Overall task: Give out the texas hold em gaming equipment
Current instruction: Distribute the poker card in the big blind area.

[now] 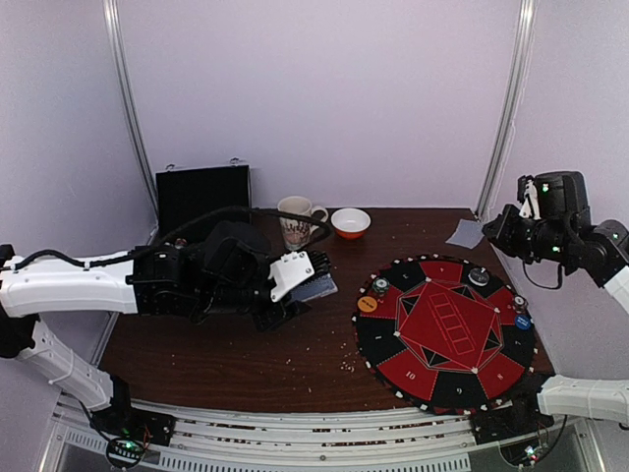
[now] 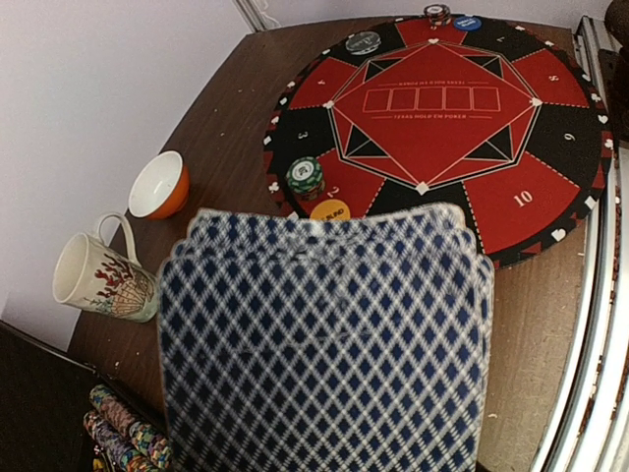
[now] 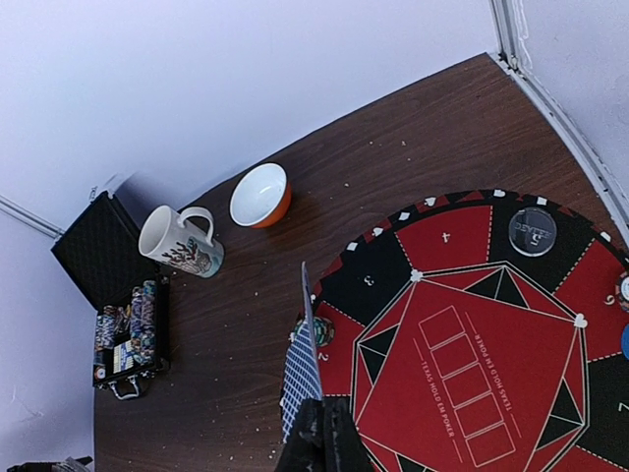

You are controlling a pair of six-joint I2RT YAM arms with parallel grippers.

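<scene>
My left gripper [image 1: 307,283] is shut on a fanned deck of playing cards [image 2: 324,344] with blue-and-white diamond backs, held above the table left of the round red-and-black poker mat [image 1: 447,329]. The cards hide its fingers in the left wrist view. My right gripper [image 3: 324,413] is shut on a single card [image 3: 303,369], seen almost edge-on, and is raised at the table's far right [image 1: 494,231]. On the mat lie an orange disc [image 2: 329,210], a green-white chip stack [image 2: 305,176], a clear dealer disc [image 3: 532,231] and a blue disc [image 1: 523,322].
A patterned mug [image 1: 298,221] and an orange-and-white bowl [image 1: 351,223] stand at the back of the table. An open black case [image 3: 123,295] holding several chip rows sits at the back left. Crumbs dot the brown tabletop [image 1: 246,354].
</scene>
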